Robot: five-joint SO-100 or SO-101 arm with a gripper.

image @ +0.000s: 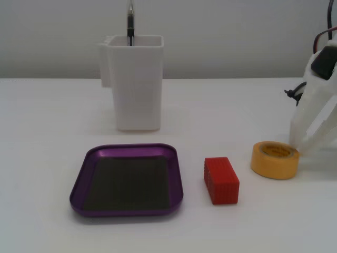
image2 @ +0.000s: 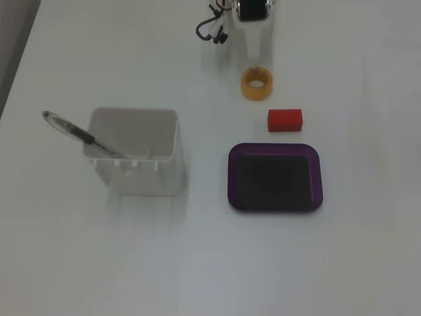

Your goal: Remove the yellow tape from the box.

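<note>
The gripper [image: 303, 138] comes in at the right edge of a fixed view as pale, translucent white fingers angled down toward the table, with their lower end right at the far rim of the tape [image: 275, 159]. In the fixed view from above, the gripper [image2: 255, 58] reaches down from the top edge, its tip just above the tape [image2: 256, 84] in that picture. The jaws are shut, but since the white fingers blur into the white table, it cannot be told whether they actually touch the roll. Nothing is seen clamped between them.

The tape lies flat on the table, hollow core up, outside the box [image: 79, 187]. A red block [image: 221, 179] sits between the two, just beside the tape and a little apart from the box's rim. In the view from above, the block [image2: 285, 120] lies below the tape and above the box [image2: 316, 178], whose dark bottom is bare.

Behind the box stands a tall white container [image: 136, 84] with a pen [image2: 82, 135] leaning in it. A black cable [image2: 210, 29] curls near the gripper.
</note>
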